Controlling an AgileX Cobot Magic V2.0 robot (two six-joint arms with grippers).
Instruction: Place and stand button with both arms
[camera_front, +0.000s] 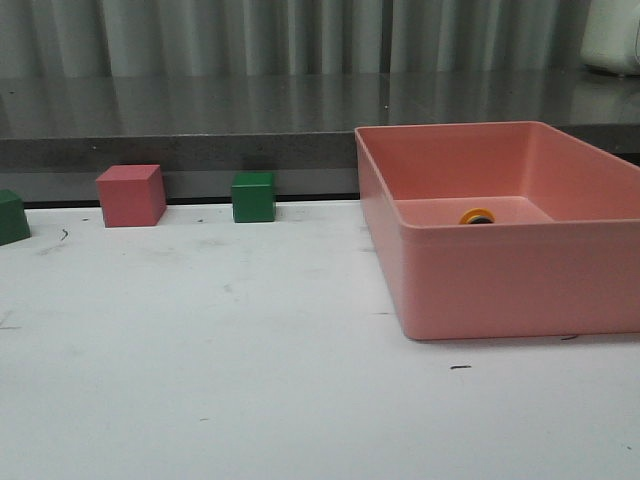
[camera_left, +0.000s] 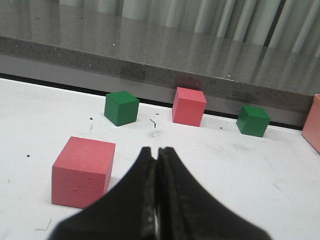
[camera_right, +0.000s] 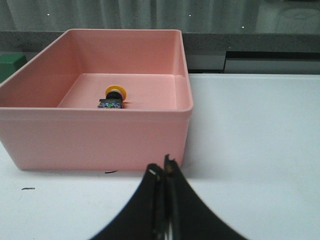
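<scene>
A yellow-capped button (camera_right: 114, 96) lies inside a pink bin (camera_right: 95, 140). Both grippers, left (camera_left: 157, 152) and right (camera_right: 162, 167), are closed and empty above the table (camera_front: 250, 380).

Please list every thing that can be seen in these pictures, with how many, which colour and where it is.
button: 1, yellow cap, black collar, dark base; on the floor of the bin, lying on its side.
bin: 1, pink, open top; on the table, right side of the front view.
red cubes: 2; one by the back edge, one nearer the left tool.
green cubes: 2; one by the back edge, one at the far left of the front view.
table: 1, white, with small dark marks.
ledge: 1, grey speckled, behind the table.
left tool: 1, black, fingers together, holding nothing.
right tool: 1, black, fingers together, in front of the bin.
</scene>
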